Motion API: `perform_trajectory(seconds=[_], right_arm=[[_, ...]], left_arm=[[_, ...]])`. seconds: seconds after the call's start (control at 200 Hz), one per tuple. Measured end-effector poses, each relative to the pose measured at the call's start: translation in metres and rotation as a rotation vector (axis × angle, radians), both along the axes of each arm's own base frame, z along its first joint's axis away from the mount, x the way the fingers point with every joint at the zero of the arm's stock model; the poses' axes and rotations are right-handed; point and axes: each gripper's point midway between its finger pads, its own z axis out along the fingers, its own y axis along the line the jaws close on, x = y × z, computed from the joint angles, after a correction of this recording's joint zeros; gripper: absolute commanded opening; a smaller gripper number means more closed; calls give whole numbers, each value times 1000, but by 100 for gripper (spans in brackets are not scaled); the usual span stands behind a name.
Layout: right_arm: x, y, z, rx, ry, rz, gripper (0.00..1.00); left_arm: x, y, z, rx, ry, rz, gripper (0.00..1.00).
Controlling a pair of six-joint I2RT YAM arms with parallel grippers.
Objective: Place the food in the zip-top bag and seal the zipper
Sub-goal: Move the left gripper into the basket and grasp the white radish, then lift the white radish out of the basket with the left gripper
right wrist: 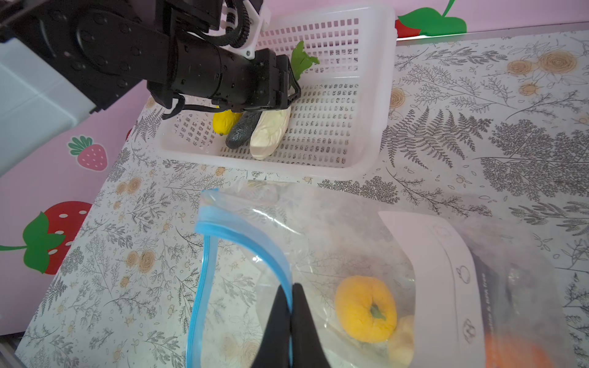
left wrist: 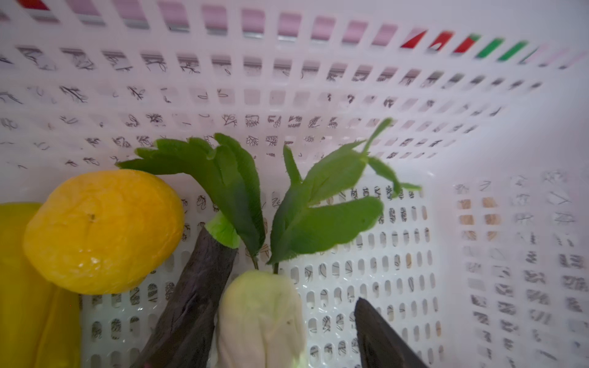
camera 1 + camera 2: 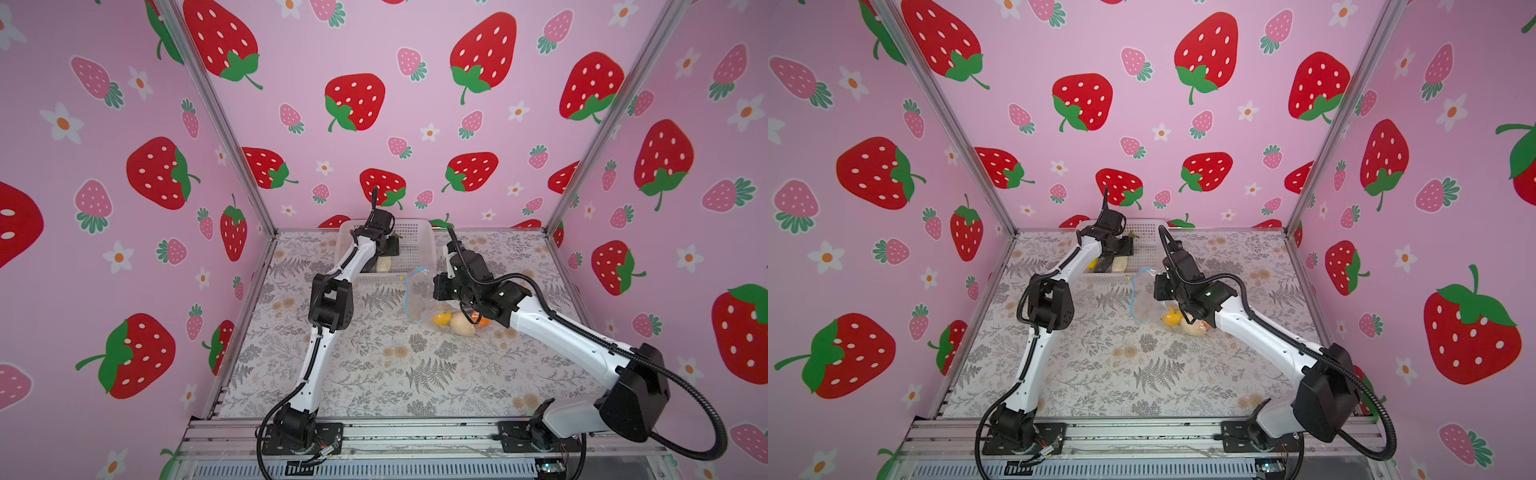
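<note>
Right gripper (image 1: 291,306) clamped on zipper (image 1: 245,232) of zip-top bag (image 1: 350,239). Left gripper (image 1: 291,90) jaws apart, white radish (image 2: 261,318) just below, inside basket (image 1: 387,79).

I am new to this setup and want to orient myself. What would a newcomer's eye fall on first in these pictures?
First, the pink walls with large red strawberries around the whole cell. Then the right gripper, shut on the blue zipper of the clear bag, with a yellow toy fruit inside. At the back, the left gripper hangs open in the white basket over a white radish.
</note>
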Motion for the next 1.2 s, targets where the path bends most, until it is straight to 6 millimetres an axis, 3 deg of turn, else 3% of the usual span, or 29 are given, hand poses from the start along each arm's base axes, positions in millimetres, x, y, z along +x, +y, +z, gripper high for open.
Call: perform_trajectory(seconds=[0.17, 0.5, 0.88, 1.01, 1.2], right_arm=[[0, 0, 0, 0, 0, 0, 0], [0, 0, 0, -1, -1, -1, 0], [2, -2, 1, -1, -5, -9, 0], [6, -4, 2, 5, -12, -22, 0], [10, -7, 3, 27, -7, -57, 0]], left_arm=[[-1, 0, -15, 10, 22, -3, 70], [0, 2, -15, 23, 14, -18, 47], [-3, 2, -9, -16, 23, 2, 39], [-14, 5, 15, -68, 12, 34, 37], [-27, 10, 89, -175, -123, 85, 35]])
